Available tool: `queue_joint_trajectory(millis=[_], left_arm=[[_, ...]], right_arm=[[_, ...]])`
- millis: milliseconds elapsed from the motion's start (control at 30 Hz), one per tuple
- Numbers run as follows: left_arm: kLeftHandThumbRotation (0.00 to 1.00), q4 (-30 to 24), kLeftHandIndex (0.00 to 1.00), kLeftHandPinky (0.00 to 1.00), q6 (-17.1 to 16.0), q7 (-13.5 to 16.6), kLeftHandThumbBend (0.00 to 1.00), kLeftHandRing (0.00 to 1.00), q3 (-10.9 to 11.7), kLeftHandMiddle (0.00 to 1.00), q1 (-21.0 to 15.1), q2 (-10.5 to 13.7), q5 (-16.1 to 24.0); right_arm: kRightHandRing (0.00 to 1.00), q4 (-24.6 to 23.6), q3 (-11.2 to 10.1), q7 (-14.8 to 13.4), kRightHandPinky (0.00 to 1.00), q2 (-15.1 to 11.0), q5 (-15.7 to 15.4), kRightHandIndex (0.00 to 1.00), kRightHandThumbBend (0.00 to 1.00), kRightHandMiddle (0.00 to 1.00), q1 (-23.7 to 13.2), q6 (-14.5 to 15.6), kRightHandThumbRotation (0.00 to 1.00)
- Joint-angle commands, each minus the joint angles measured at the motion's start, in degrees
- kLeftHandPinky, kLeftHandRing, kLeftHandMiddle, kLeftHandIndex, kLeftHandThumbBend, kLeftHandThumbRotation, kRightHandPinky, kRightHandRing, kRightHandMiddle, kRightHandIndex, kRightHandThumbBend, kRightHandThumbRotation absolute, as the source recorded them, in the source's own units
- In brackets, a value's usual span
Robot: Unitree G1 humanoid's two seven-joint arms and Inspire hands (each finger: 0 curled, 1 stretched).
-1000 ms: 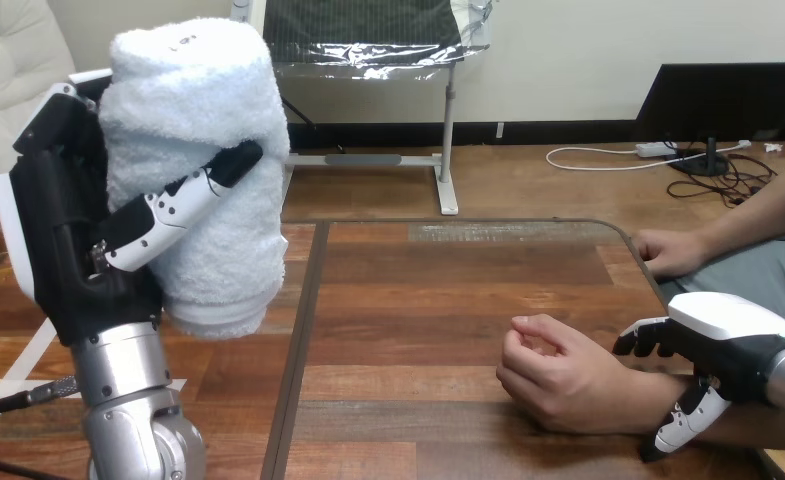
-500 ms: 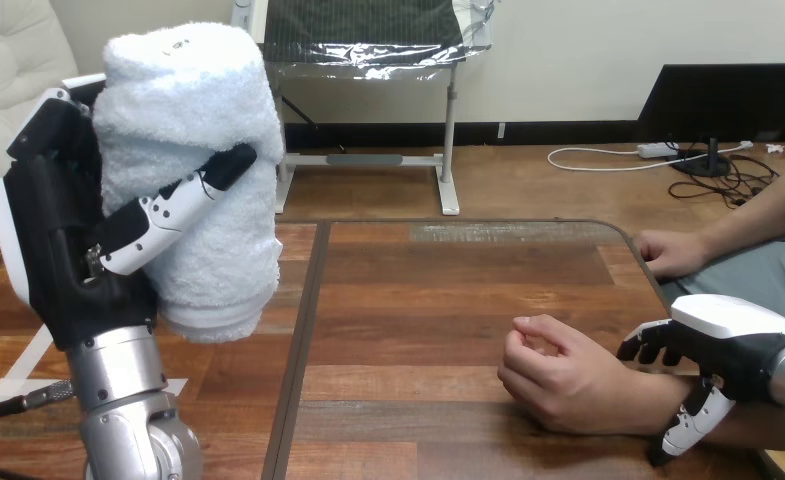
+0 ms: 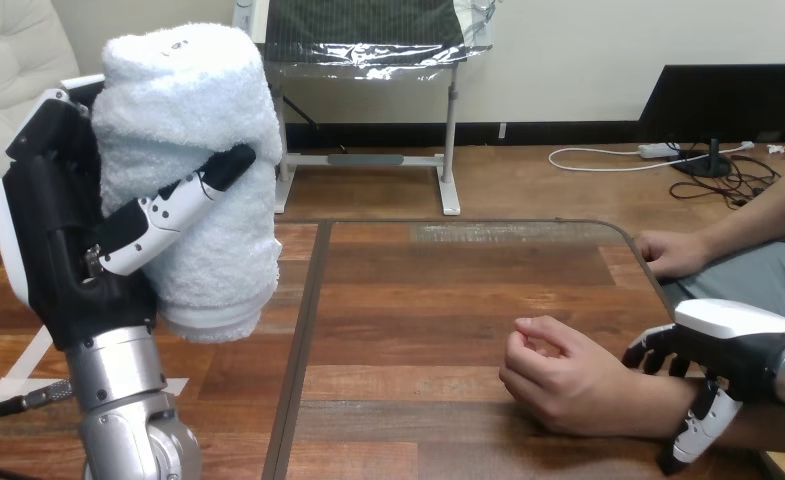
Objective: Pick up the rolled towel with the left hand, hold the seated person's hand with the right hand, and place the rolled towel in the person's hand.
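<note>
Brown wooden planks form the surface (image 3: 418, 290) that spans the view's lower part. At the view's left, the fluffy white rolled towel (image 3: 193, 110) is held upright and clear of the surface in the left hand (image 3: 53, 250), whose thumb and fingers curl round it. Near the right edge, the person's hand (image 3: 558, 382) rests loosely closed on the surface. The right hand (image 3: 733, 345), still open, straddles the person's forearm (image 3: 663, 400), with its fingers curled over the top and its thumb on the near side.
</note>
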Motion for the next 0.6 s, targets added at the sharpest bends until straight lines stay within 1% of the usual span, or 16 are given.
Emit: queue_joint_trajectory(millis=[0,33,167,333,567], left_arm=[[0.00,-3.09,0.40,0.23,-0.51,-0.06,0.55,0.29,0.34,0.36,-3.02,0.21,0.17],[0.00,-3.15,0.40,0.23,-0.44,0.08,0.55,0.29,0.38,0.36,-3.02,0.20,0.41],[0.00,-3.46,0.40,0.23,0.00,-0.34,0.56,0.29,0.40,0.36,-3.04,0.09,-1.04],[0.00,-3.73,0.40,0.23,0.33,-0.48,0.55,0.29,0.47,0.35,-3.01,0.23,-1.47],[0.00,-3.98,0.40,0.23,0.69,-0.39,0.55,0.29,0.59,0.35,-3.07,0.40,-1.68]], right_arm=[[0.77,0.93,0.79,3.24,0.56,-1.39,0.48,0.84,1.00,0.83,0.67,3.45,0.07],[0.77,0.76,0.78,3.59,0.57,-1.37,0.49,0.84,1.00,0.83,0.69,3.84,0.06],[0.78,-0.58,0.82,5.30,0.58,-1.64,0.58,0.84,1.00,0.84,1.02,5.57,0.05],[0.78,-1.85,0.88,6.29,0.58,-2.19,0.59,0.84,1.00,0.84,1.53,6.52,0.04],[0.75,-3.01,0.43,7.01,0.59,-2.96,1.20,0.83,1.00,0.81,2.29,6.88,0.02]])
